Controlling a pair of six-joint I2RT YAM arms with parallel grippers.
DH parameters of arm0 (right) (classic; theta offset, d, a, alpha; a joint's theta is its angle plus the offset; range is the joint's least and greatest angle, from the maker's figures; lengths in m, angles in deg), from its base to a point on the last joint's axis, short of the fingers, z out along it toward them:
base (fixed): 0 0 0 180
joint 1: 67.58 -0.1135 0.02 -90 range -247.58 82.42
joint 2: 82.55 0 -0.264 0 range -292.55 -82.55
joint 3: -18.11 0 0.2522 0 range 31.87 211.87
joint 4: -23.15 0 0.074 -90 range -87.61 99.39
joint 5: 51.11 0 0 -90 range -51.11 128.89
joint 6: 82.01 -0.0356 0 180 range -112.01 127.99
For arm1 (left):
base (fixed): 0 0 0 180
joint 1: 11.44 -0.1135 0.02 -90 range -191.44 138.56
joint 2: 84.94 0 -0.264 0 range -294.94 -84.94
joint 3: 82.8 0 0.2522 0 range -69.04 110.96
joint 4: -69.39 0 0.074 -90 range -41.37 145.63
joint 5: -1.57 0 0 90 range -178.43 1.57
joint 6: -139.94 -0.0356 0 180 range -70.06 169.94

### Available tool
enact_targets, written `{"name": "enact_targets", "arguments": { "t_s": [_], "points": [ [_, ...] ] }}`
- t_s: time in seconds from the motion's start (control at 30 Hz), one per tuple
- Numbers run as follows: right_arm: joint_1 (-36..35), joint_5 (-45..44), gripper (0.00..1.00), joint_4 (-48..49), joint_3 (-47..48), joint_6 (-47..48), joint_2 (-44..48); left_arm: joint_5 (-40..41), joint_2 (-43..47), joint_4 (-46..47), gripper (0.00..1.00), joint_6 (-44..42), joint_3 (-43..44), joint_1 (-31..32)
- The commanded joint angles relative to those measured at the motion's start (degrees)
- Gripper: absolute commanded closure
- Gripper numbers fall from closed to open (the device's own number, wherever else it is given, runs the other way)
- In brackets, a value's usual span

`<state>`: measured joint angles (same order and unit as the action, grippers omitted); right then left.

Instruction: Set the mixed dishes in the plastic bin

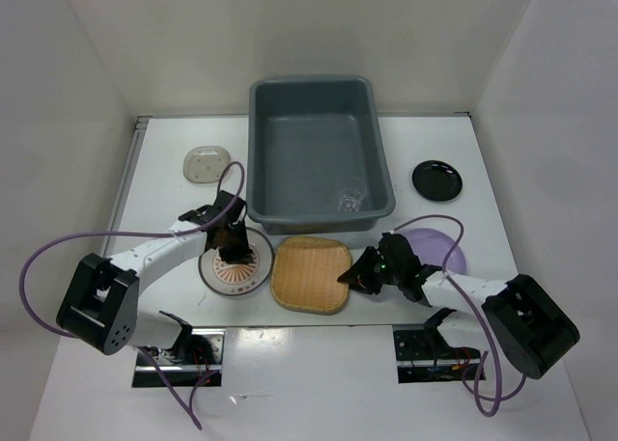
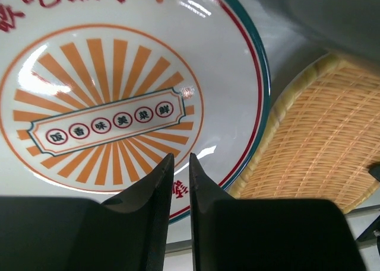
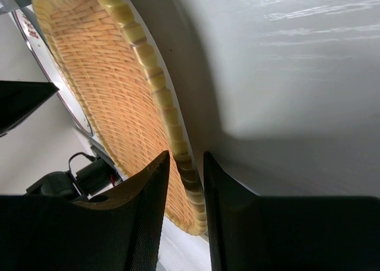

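Observation:
The grey-blue plastic bin [image 1: 309, 161] stands at the back centre with the clear glass cup [image 1: 351, 198] inside its near right corner. The sunburst plate [image 1: 235, 270] lies in front of the bin's left corner. My left gripper [image 1: 232, 251] hangs over it, jaws nearly together with nothing between them [image 2: 181, 155]; the plate [image 2: 119, 75] fills that view. The bamboo tray [image 1: 309, 273] lies right of the plate. My right gripper [image 1: 350, 277] is part open around the tray's right rim [image 3: 186, 155]. The lilac plate [image 1: 444, 250] lies partly under the right arm.
The small beige dish [image 1: 207, 163] lies left of the bin. The small black dish [image 1: 436, 179] lies right of it. White walls enclose the table on three sides. The bamboo tray's edge [image 2: 320, 140] nearly touches the sunburst plate.

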<state>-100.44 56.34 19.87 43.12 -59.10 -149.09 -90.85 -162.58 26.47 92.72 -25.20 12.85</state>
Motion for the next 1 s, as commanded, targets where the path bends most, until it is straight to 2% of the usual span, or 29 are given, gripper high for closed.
{"name": "enact_targets", "arguments": {
  "t_s": [0.0, 0.17, 0.37, 0.53, 0.63, 0.8, 0.97],
  "points": [
    [-1.15, -3.04, 0.65, 0.77, 0.61, 0.82, -2.88, 0.66, -1.36, 0.43, 0.77, 2.30, -1.29, 0.84],
    [-2.91, -3.56, 0.65, 2.70, 2.82, 1.35, -7.72, 1.18, -2.59, 1.57, 0.77, 2.83, -1.30, 1.98],
    [-4.93, -4.18, 0.65, 4.45, 4.75, 0.30, -9.04, 1.18, -3.65, 2.71, 0.77, 3.45, -1.82, 3.12],
    [-4.93, -6.91, 0.66, 3.41, 3.53, -1.02, -0.70, 0.66, -3.65, 2.71, 0.77, 3.97, -2.88, 3.13],
    [-5.46, -7.43, 0.76, 4.02, 2.03, -2.78, 1.68, 0.66, -3.65, 2.71, 0.77, 3.97, -3.40, 3.13],
    [-6.77, -7.43, 1.00, 5.69, 0.09, -4.01, 1.68, 0.66, -3.65, 3.24, 0.77, 3.97, -3.40, 3.66],
    [-7.57, -9.97, 1.00, -1.75, 1.15, -4.01, 8.94, 0.66, -3.65, 3.24, 0.77, 4.49, -3.40, 3.66]
  ]
}}
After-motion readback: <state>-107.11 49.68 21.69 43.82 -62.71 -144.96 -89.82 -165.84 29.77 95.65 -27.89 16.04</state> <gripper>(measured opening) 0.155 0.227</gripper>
